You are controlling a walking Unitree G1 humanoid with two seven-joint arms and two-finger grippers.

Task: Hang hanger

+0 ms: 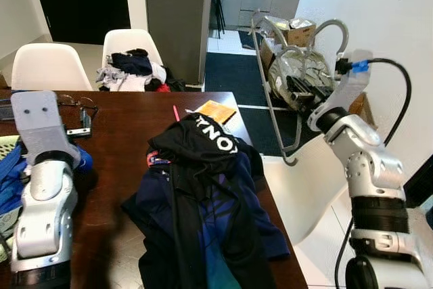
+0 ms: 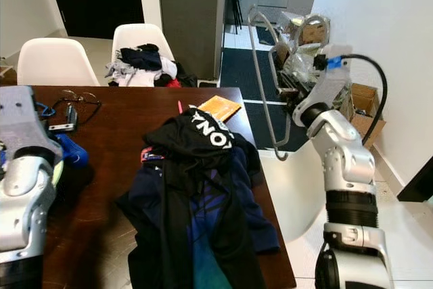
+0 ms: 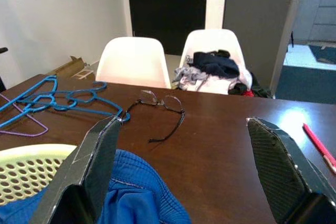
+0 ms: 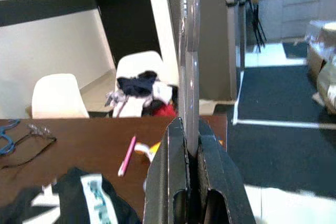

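Right gripper [image 4: 190,145] is clamped tight on the grey hanger [image 2: 260,79], fingers pinching one thin bar; the hanger stands up above the gripper, with an arm trailing below it to a curled end, off the table [image 1: 128,167] edge; looks light, stiff, smooth, likely to pivot in a pinch; grip close to the hook seems safer; left gripper [image 3: 184,166] spread wide, empty, over the table, blue cloth [image 3: 131,192] just beneath.

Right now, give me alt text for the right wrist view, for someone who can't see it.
The right hand is shut on a grey hanger that rises straight up between its two black fingers. Below lies a dark wooden table with a pink pen, eyeglasses and a black garment; behind it stand two white chairs, one heaped with clothes.
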